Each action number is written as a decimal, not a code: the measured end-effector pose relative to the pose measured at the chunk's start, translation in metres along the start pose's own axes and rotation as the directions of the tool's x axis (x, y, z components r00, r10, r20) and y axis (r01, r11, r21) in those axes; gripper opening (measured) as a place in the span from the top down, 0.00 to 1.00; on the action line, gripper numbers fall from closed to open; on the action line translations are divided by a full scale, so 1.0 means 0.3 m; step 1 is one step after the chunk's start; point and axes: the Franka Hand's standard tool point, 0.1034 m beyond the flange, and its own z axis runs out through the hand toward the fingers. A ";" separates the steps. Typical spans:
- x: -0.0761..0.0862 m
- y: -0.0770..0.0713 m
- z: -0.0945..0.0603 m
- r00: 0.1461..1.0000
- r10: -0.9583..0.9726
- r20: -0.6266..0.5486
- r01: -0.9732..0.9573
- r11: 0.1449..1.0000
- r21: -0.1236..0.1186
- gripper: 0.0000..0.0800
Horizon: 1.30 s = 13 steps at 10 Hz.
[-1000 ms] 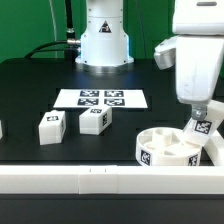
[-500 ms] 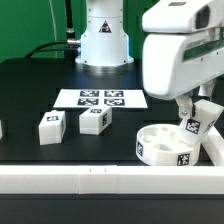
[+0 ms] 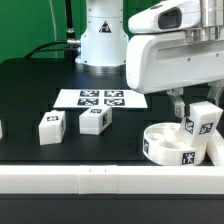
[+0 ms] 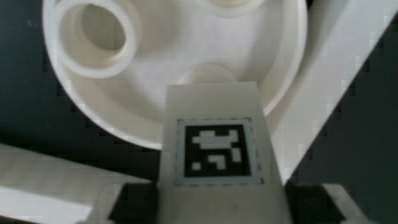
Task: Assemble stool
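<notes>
The round white stool seat [image 3: 176, 146] lies at the exterior view's right, holes up, with tags on its rim. My gripper [image 3: 192, 106] is shut on a white blocky leg [image 3: 201, 122] and holds it tilted over the seat's right side. In the wrist view the leg [image 4: 217, 140], tag facing the camera, stands between my dark fingers [image 4: 135, 203], with the seat [image 4: 157, 70] and one of its round holes behind it. Two loose legs [image 3: 52, 127] [image 3: 95, 119] lie on the black table to the left.
The marker board [image 3: 102, 98] lies flat behind the loose legs. The arm's white base [image 3: 105, 38] stands at the back. A long white rail [image 3: 90, 180] runs along the front edge. Another white part [image 3: 2, 129] shows at the far left edge.
The arm's hand has turned almost in place over the seat. The held leg is still tilted at the seat's right side.
</notes>
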 end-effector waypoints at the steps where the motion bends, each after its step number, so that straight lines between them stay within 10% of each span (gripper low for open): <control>1: 0.000 -0.001 0.000 0.999 0.047 0.000 -0.047 0.999 0.001 0.57; 7: 0.000 -0.026 0.005 0.819 0.568 -0.083 -0.567 0.823 0.039 0.57; 13: 0.044 0.023 -0.010 0.482 0.870 -0.103 -0.854 0.493 0.164 0.57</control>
